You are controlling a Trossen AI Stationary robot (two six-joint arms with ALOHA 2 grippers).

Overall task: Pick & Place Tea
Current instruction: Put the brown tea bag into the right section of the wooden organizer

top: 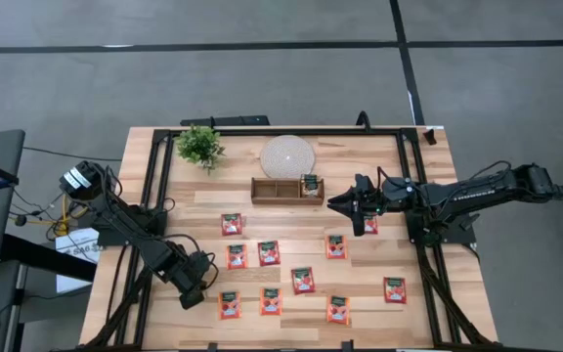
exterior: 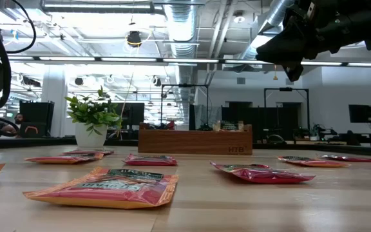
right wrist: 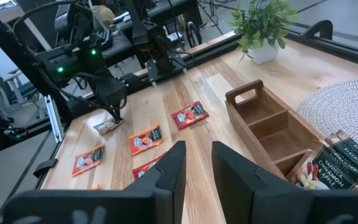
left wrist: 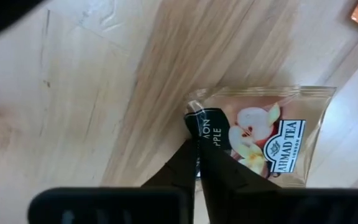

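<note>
My left gripper [top: 199, 286] is low over the near left part of the table [top: 438, 303], and its two fingers [left wrist: 191, 158] are pinched tight on the edge of one tea sachet [left wrist: 263, 134]. My left wrist camera shows that pinch up close: a dark corner of the packet sits between my fingertips, and the rest of the packet, with apple pictures on it, lies flat on the wood. From above my own gripper hides that packet, and I only see the other red-orange sachets [top: 268, 252] spread in loose rows across the middle and front of the table. More to the right, the wooden tray [top: 287, 189] sits near the back, next to a round white disc [top: 287, 156] and a small green plant [top: 201, 147]. My right wrist camera looks into the tray and shows tea packets [right wrist: 328, 168] standing in its end part, while the other two parts show bare wood. My right gripper [top: 345, 206] hangs in the air just right of the tray, and its fingers [right wrist: 173, 171] stand a little apart with nothing between them. The table is pale wood planks with a black frame around it. The low camera looks past the packets into a big room with white pipes on the ceiling, long lights and dark screens.
</note>
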